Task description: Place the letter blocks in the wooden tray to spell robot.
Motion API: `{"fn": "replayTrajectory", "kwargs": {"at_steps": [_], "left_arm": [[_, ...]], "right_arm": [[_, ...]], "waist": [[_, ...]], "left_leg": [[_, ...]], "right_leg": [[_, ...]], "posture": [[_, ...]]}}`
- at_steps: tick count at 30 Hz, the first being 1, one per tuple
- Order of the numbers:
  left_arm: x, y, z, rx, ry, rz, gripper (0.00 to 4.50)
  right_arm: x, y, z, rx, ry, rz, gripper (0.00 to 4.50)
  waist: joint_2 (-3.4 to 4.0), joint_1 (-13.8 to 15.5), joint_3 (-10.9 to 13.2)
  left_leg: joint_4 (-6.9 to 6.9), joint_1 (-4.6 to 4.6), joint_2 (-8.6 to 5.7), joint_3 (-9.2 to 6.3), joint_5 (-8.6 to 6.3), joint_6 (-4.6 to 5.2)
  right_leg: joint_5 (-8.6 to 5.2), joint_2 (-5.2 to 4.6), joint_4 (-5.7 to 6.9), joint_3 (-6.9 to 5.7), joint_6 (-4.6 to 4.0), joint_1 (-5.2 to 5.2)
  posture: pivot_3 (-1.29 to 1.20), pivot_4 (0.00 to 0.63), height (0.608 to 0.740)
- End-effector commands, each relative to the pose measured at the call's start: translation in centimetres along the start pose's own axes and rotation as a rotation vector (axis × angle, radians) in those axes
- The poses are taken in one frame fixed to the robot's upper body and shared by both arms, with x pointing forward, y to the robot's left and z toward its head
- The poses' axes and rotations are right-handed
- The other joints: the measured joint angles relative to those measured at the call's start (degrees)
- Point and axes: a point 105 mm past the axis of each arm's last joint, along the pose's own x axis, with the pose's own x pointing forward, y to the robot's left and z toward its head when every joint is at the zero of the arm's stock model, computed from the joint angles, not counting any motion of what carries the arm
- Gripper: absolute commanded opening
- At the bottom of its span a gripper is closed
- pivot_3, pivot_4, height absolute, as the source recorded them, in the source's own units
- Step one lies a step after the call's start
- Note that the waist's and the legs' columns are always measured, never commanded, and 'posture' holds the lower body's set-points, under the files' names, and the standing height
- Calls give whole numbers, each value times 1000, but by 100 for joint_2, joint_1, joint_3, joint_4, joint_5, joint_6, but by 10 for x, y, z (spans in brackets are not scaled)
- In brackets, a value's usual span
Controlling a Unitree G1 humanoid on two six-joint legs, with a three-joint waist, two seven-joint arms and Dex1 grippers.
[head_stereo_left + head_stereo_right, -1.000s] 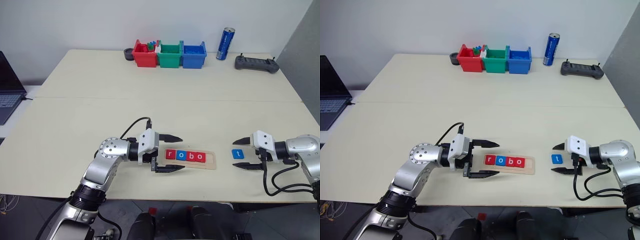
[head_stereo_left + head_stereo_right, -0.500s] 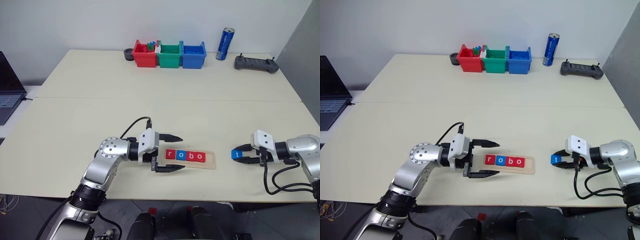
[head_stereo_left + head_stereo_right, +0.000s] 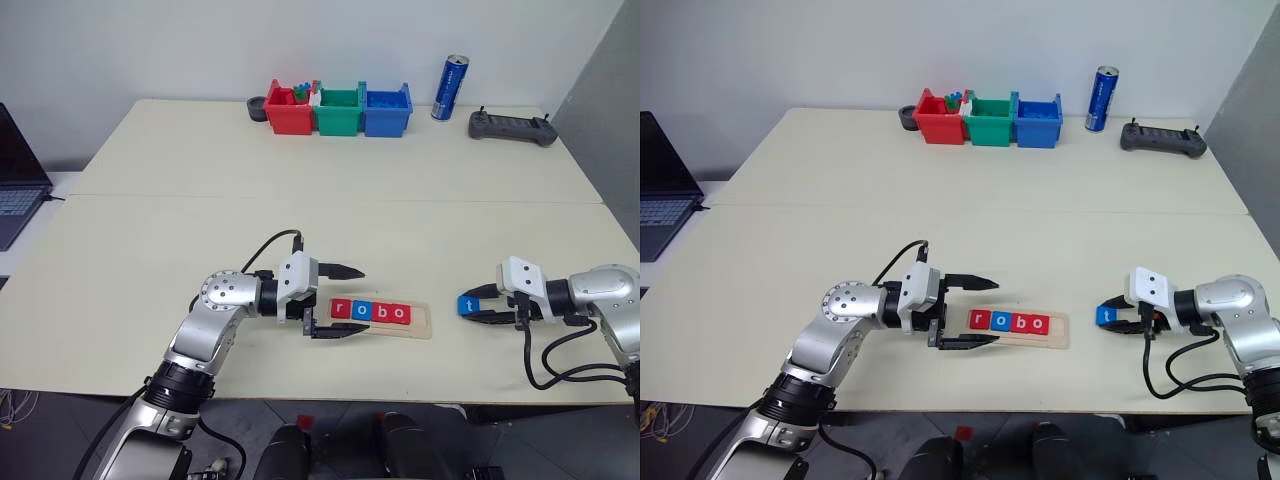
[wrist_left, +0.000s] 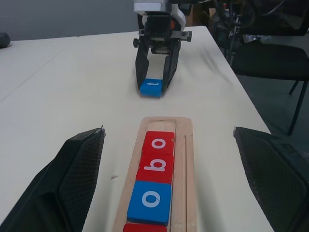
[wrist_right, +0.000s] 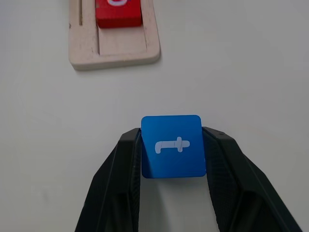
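The wooden tray (image 3: 421, 319) lies near the table's front edge. Letter blocks r (image 3: 342, 309), o (image 3: 361, 311), b (image 3: 380, 313) and o (image 3: 400, 314) sit in it in a row, and its right end slot is bare. My left gripper (image 3: 354, 302) is open, one finger on each side of the tray's left end. A short way right of the tray, my right gripper (image 3: 470, 305) is shut on the blue t block (image 5: 172, 146), low at the table surface. The left wrist view shows the t block (image 4: 152, 87) beyond the tray (image 4: 186, 159).
Red (image 3: 290, 110), green (image 3: 340, 111) and blue bins (image 3: 388, 111) stand at the table's far edge, with a blue can (image 3: 451, 88) and a black controller (image 3: 513, 127) to their right. A laptop (image 3: 15, 170) sits off the left side.
My right gripper's fingers, open around the t block a second ago, have shut on it. The left gripper has stayed open at the tray's left end.
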Motion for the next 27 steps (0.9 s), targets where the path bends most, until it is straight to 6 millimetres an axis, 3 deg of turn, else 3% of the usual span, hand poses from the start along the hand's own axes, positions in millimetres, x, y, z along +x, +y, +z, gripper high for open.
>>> {"fn": "replayTrajectory", "kwargs": {"at_steps": [1,7,14,27], "left_arm": [[0,3,10,45,-20,-5,4500],[0,-1,10,42,-22,-6,4500],[1,-2,9,40,-24,-4,4500],[1,-6,9,38,-26,0,4500]], "right_arm": [[-5,-2,28,-53,-62,-31,1462],[7,17,50,-56,-102,15,1462],[22,31,59,-63,-108,61,1462],[43,30,47,-87,-45,75,1462]], "waist": [[0,1,0],[0,10,0],[0,10,0],[0,6,0]], "left_leg": [[0,0,0,0,0,0],[0,-2,0,-3,0,0],[0,-1,0,-3,0,0],[0,-1,1,-3,0,0]], "right_leg": [[0,0,0,0,0,0],[0,0,0,-2,0,0],[0,0,0,-4,0,0],[0,1,0,-4,0,0]], "posture": [[0,150,740],[0,150,740],[0,150,740],[0,150,740]]}}
